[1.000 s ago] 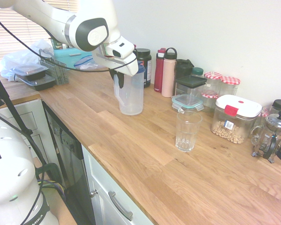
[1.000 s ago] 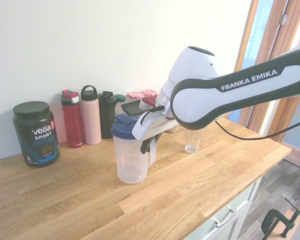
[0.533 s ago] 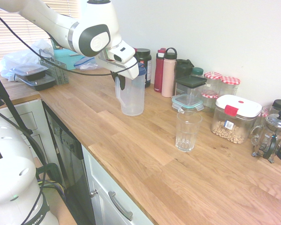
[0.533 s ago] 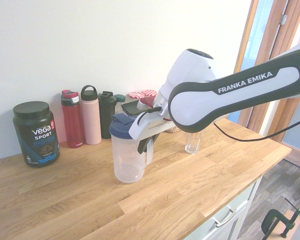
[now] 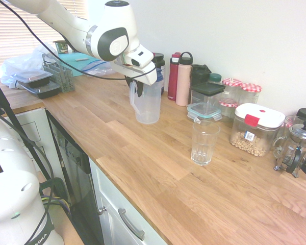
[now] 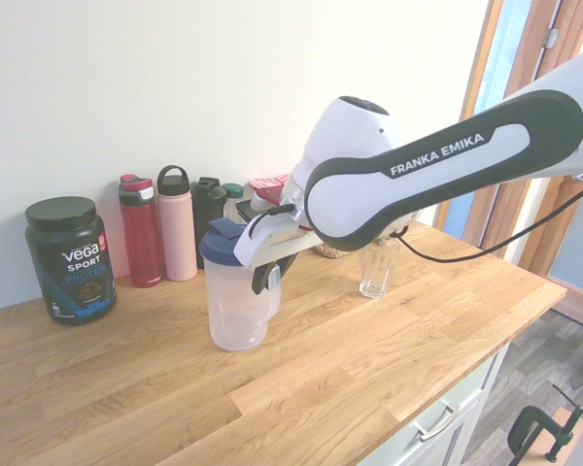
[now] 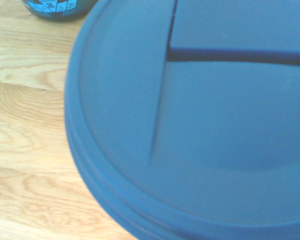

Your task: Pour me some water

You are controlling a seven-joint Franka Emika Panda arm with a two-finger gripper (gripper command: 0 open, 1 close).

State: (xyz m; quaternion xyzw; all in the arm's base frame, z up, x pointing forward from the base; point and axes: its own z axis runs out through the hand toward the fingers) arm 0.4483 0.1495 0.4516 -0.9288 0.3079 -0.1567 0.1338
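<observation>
A clear plastic pitcher (image 5: 148, 104) (image 6: 235, 309) with a blue lid (image 7: 215, 125) stands upright on the wooden counter (image 5: 158, 168), and I cannot make out water inside it. My gripper (image 5: 133, 84) (image 6: 264, 275) sits at its handle, dark fingers closed about it just under the lid. An empty ribbed glass (image 5: 204, 143) (image 6: 377, 273) stands apart from the pitcher, nearer the counter's front edge and further along the counter. The blue lid fills the wrist view.
Behind the pitcher, along the wall, stand a black protein tub (image 6: 70, 257), a red bottle (image 5: 173, 76), a pink bottle (image 5: 183, 79) and a black one. Past the glass stand food containers (image 5: 255, 127) and a French press (image 5: 296, 148). A dish rack (image 5: 58, 76) sits at the counter's far end.
The gripper has carried the pitcher further from the glass and closer to the wall and the bottles. The glass has not moved.
</observation>
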